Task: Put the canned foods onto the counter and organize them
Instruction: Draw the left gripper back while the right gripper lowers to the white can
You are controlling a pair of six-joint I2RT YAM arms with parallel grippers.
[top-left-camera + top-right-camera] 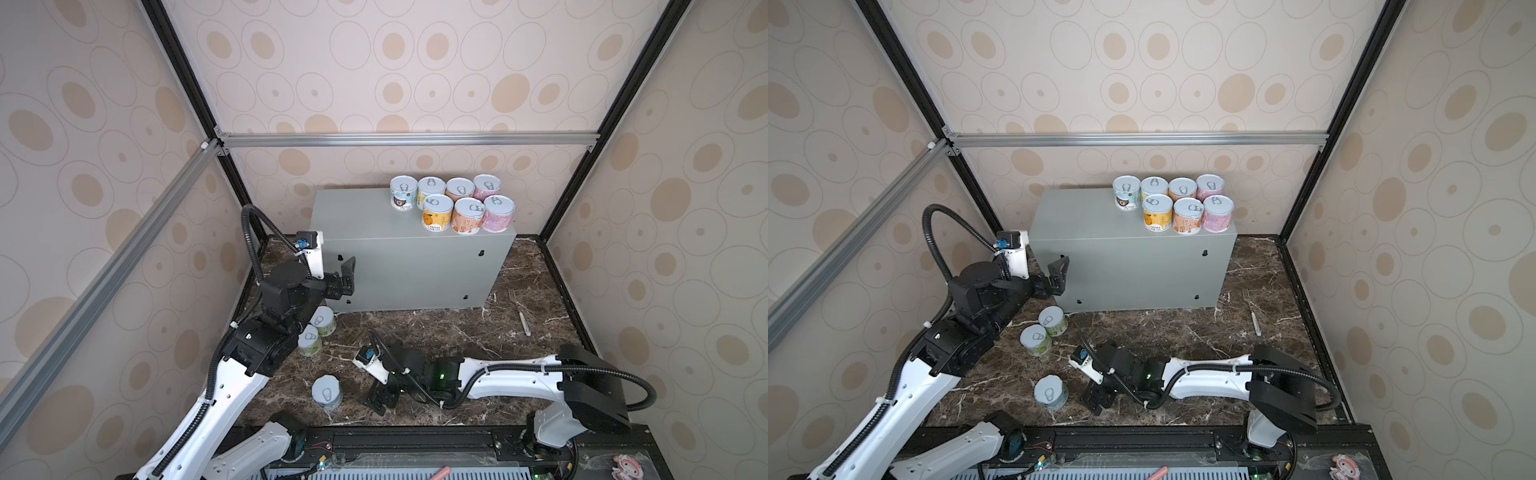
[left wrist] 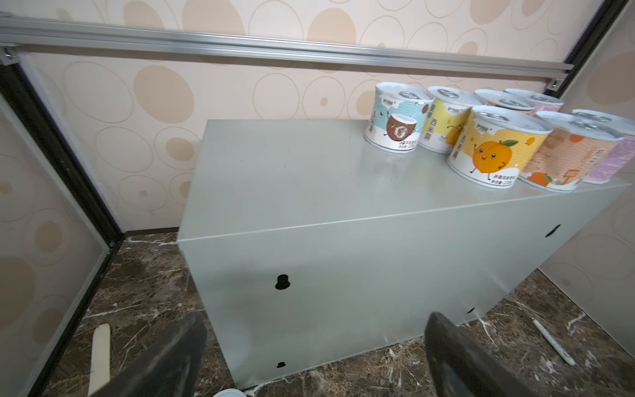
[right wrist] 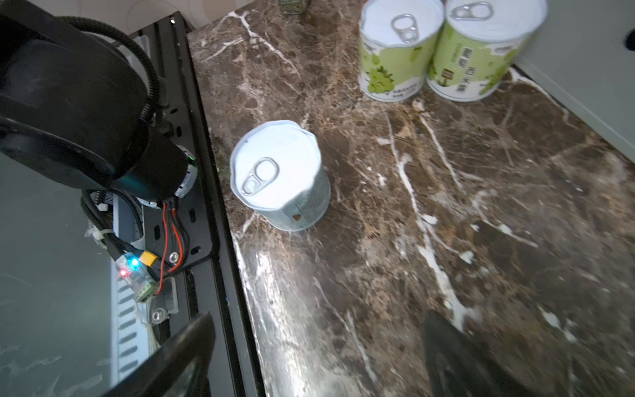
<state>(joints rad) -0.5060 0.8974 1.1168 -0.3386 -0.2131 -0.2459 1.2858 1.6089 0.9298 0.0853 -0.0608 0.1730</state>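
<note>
Left hand hangs spread and empty before the grey bench. Seven cans stand in two rows on the bench's right end, well apart from it. Right hand, spread and empty, hovers just beside a blue can on the marble. Two green cans, silver-lidded and grape-printed, carry Chinese lettering.
</note>
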